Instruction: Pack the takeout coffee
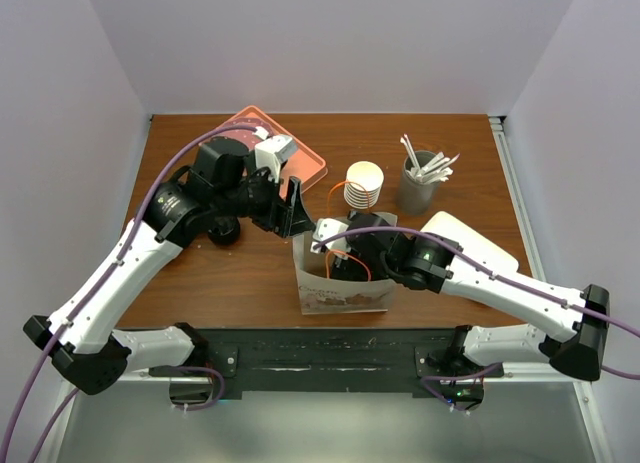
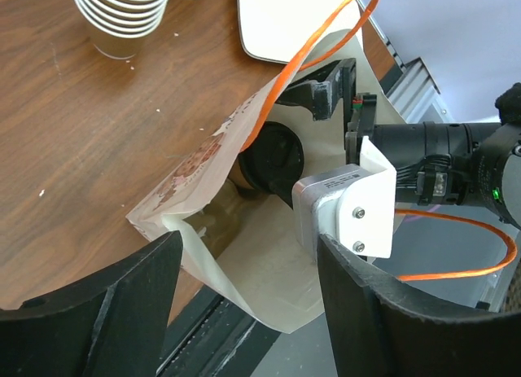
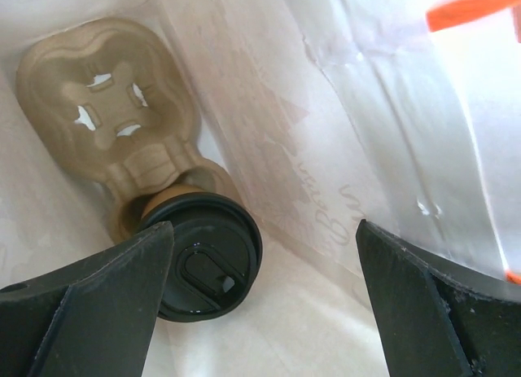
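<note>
The coffee cup (image 3: 207,259), brown paper with a black sip lid, is sitting upright at the bottom of a white paper bag (image 1: 340,295), seated in one pocket of a pulp cup carrier (image 3: 114,108) that is lying on the bag's floor. The right gripper (image 3: 264,229) is reaching down into the bag with its jaws spread wide, one finger touching or nearly touching the lid's edge and nothing clamped between them. The left gripper (image 1: 292,208) is hovering just beside the bag's upper left corner, its jaws apart and holding nothing. The bag is standing near the front edge of the counter (image 1: 200,273), with a stack of white cups (image 1: 365,183) behind it.
</note>
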`<state>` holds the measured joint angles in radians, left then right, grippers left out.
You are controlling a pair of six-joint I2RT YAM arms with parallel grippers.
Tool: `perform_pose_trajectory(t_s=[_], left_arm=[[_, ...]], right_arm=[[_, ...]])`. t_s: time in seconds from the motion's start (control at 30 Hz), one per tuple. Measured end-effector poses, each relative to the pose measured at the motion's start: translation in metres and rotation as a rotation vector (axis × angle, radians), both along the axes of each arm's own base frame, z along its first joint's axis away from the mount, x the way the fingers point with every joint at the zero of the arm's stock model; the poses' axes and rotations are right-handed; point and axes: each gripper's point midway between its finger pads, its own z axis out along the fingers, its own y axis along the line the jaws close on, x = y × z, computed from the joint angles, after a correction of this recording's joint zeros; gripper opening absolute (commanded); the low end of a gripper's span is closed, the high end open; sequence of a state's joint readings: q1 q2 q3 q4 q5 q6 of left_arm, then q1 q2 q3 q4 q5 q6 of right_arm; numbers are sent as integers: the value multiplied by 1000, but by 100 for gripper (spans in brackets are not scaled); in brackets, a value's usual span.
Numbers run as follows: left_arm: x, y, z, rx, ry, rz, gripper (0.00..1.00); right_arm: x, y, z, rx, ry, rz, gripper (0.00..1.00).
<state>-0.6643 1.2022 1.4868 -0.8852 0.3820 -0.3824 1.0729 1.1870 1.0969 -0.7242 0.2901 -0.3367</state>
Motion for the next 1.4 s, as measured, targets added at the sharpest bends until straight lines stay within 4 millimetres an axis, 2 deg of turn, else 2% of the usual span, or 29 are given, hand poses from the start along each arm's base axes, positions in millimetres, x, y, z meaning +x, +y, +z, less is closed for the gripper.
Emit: perform_pose_trajectory(t_s=[0.23, 0.5, 0.77, 0.97, 1.1, 1.4], left_arm=[[8, 5, 10, 12, -37, 45, 74], [16, 14, 13, 46, -69, 97, 76], [19, 22, 13, 80, -90, 130, 77], [17, 28, 17, 82, -105, 144, 78], [16, 31, 22, 76, -118, 151, 78], [16, 32, 26, 75, -131, 153, 78]], right_arm=[[5, 1, 13, 16, -25, -28, 98], [12, 2, 32, 63, -58, -77, 98], [20, 1, 51, 110, -94, -144, 98], [23, -3, 58, 127, -110, -192, 96], [25, -4, 68, 149, -124, -219, 65], [28, -2, 76, 178, -123, -252, 64]])
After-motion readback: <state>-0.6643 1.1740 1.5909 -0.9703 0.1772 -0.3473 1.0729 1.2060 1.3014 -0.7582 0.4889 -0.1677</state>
